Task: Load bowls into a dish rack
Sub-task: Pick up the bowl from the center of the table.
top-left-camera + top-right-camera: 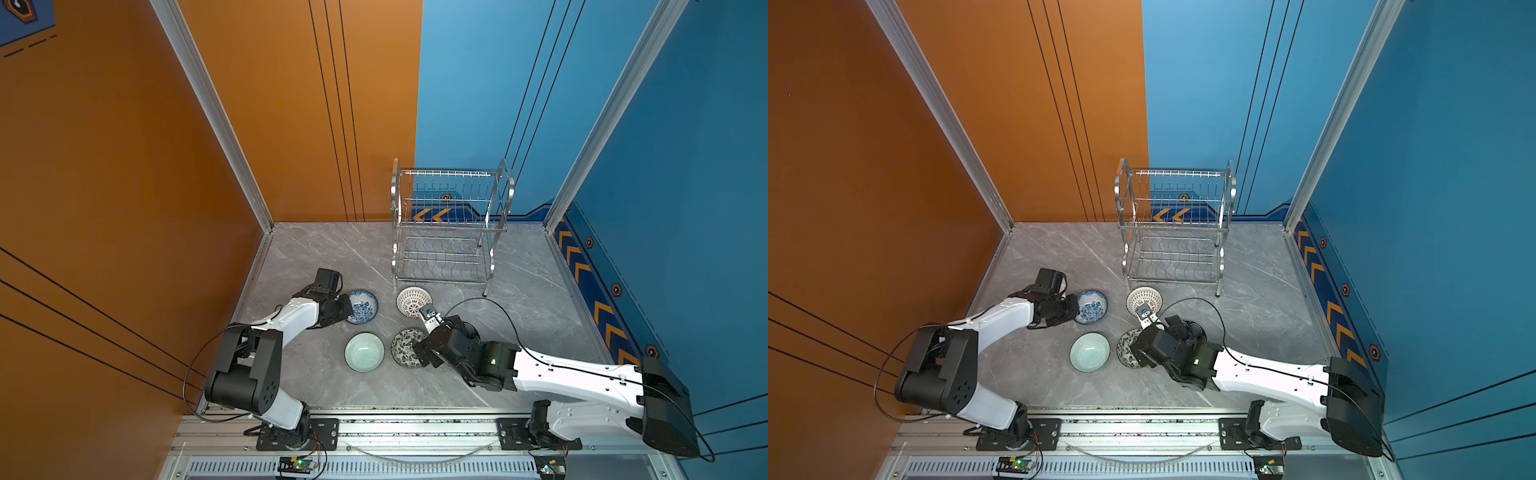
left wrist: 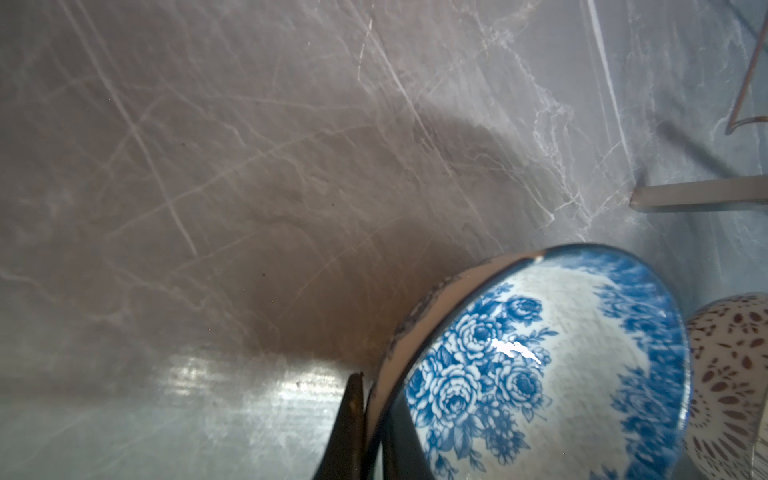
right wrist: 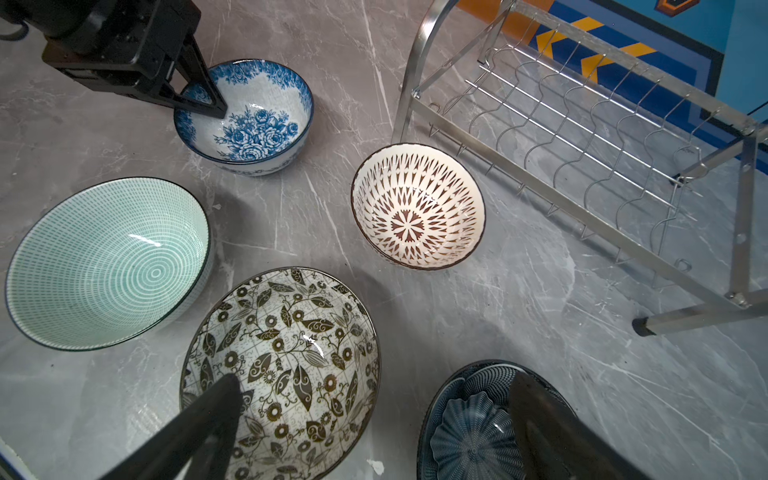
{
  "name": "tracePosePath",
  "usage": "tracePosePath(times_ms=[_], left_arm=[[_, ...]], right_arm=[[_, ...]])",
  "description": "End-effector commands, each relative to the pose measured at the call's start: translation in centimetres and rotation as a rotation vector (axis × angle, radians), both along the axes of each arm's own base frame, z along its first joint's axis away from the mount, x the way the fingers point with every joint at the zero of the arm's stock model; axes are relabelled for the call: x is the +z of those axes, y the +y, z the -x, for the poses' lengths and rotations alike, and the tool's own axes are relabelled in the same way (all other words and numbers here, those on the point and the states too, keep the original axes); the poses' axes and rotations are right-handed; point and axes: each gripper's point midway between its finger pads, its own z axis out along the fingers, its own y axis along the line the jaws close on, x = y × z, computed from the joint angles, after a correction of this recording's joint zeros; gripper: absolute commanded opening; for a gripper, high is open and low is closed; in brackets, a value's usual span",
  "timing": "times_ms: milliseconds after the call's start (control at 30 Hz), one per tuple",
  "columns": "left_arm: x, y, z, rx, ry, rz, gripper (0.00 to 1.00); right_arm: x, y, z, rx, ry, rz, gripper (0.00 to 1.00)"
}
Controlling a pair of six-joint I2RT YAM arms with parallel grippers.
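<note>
Cam setup
Top views look down from high; both close wrist views share the blue-floral bowl [image 3: 257,108].

The dish rack [image 1: 440,227] stands at the back of the bench [image 1: 316,257], with wide bare bench on both its sides. It is open from above. The white lattice bowl [image 1: 413,301] sits just in front of the rack's near left leg, in the way down low. Only thin gaps part the mint bowl [image 1: 364,352] from the leaf bowl [image 1: 402,347] and the blue-floral bowl [image 1: 368,305]. The right arm [image 1: 561,372] hangs over the navy bowl [image 3: 465,432].
</note>
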Motion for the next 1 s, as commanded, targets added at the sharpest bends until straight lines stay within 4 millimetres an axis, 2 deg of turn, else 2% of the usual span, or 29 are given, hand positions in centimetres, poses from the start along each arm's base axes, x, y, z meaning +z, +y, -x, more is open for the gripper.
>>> tracePosePath(times_ms=[0,267,600,700,900,967], left_arm=[[0.1,-0.2,-0.2,0.015,-0.005,0.007,0.01],[1.0,0.1,-0.4,0.038,-0.031,0.017,0.00],[5.6,-0.4,0.2,-0.077,-0.027,-0.033,0.00],[7.2,-0.7,0.7,-0.146,-0.010,-0.085,0.00],[11.1,-1.3,1.4,-0.308,0.013,-0.236,0.00],[12.1,-1.7,1.6,-0.349,0.010,-0.274,0.00]], right_arm=[[0.9,-0.4,-0.3,-0.014,-0.037,0.011,1.00],[0.9,-0.4,0.0,-0.011,-0.037,0.003,1.00],[1.5,0.2,-0.4,-0.001,-0.148,0.055,0.98],[1.8,0.7,0.0,0.061,-0.174,0.034,0.98],[2.4,2.6,2.2,0.360,-0.255,0.083,0.98],[2.5,2.9,2.5,0.423,-0.276,0.110,0.85]])
